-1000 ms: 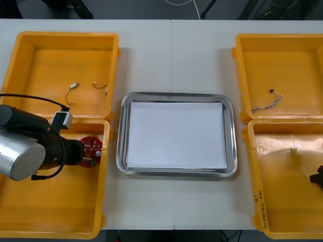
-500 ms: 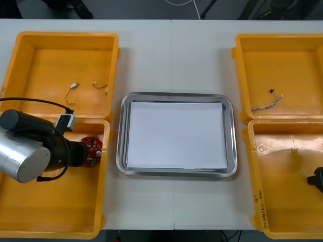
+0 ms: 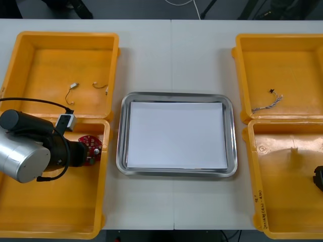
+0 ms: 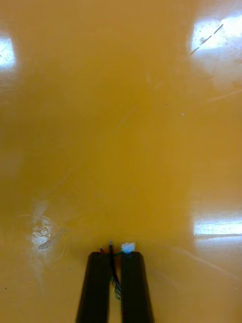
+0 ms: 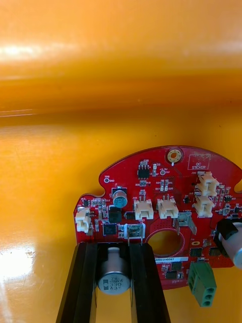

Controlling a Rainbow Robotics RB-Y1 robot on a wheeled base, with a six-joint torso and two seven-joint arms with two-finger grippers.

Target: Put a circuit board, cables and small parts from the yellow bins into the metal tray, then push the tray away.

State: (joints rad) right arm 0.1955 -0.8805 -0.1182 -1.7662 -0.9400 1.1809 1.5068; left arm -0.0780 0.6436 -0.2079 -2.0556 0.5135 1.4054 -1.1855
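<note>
Elec. assembly lab, 4 yellow bins (image 3: 65,55), metal tray (image 3: 121,132), light table (image 3: 171,55)

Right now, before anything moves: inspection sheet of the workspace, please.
Surface: light table.
Job's things: round red circuit board in the near left yellow bin; shiny metal tray, white inside, holding nothing yet.
Clutter: nothing seen.
Grippers: left gripper shut on the board, fingers either side of its silver cylinder; right gripper closing on a thin dark cable over the near right yellow bin.
Cables: two short thin cables in the far left yellow bin; twisted blue and white cable in the far right yellow bin.
Surroundings: dark floor beyond the far edge.
</note>
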